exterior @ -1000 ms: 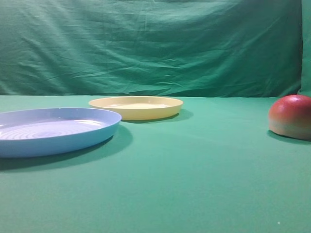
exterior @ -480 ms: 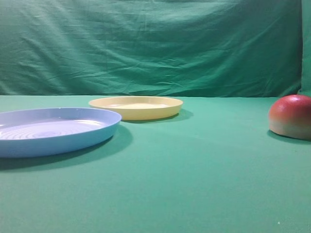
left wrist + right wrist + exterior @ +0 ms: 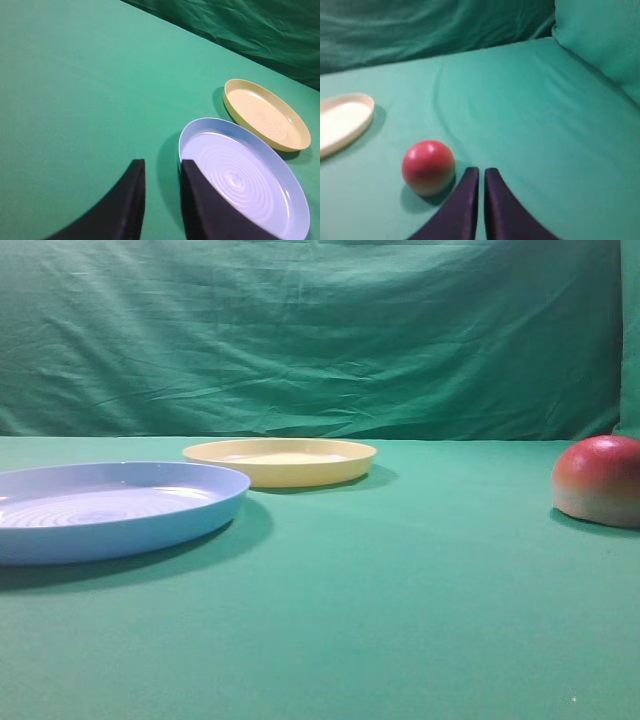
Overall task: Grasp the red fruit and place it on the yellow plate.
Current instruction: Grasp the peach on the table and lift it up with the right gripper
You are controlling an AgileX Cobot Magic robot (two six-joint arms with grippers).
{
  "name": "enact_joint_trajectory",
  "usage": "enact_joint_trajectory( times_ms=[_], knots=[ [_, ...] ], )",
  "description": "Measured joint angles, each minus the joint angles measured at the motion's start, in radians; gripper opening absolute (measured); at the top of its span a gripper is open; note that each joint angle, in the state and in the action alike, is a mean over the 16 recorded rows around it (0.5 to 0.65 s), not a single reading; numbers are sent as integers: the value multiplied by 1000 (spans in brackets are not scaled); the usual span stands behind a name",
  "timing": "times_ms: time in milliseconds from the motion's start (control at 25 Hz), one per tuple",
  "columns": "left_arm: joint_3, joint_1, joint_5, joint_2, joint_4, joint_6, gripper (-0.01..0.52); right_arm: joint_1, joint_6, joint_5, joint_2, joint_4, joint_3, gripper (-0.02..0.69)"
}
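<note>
The red fruit [image 3: 600,480] rests on the green cloth at the far right of the exterior high view. In the right wrist view the red fruit [image 3: 428,166] lies just left of my right gripper [image 3: 481,170], which is shut with nothing in it. The yellow plate [image 3: 280,460] sits at the back, left of centre, with nothing on it; the yellow plate [image 3: 342,122] also shows at the left edge of the right wrist view. My left gripper [image 3: 162,162] hangs open over the cloth beside the blue plate's near rim. The yellow plate [image 3: 265,114] lies beyond it. Neither arm shows in the exterior high view.
A larger light-blue plate [image 3: 110,508] with concentric ridges stands in front and to the left of the yellow one; the blue plate [image 3: 240,175] sits right of my left fingers. Green cloth [image 3: 400,620] covers the table and hangs as a backdrop.
</note>
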Motion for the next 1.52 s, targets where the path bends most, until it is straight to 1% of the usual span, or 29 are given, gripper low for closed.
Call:
enact_joint_trajectory(
  times_ms=[200,360,680,960,1200,1520],
  knots=[
    [0,0,0,0,0,0,157,-1,-83,43,44,84,-104,0],
    [0,0,0,0,0,0,157,-1,-171,155,135,109,-219,0],
    [0,0,0,0,0,0,157,-1,-325,415,434,113,-425,0],
    [0,0,0,0,0,0,157,-1,-398,532,700,139,-538,0],
    [0,0,0,0,0,0,157,31,-405,555,891,123,-636,0],
    [0,0,0,0,0,0,157,188,-272,539,1119,-61,-771,3]
  ],
)
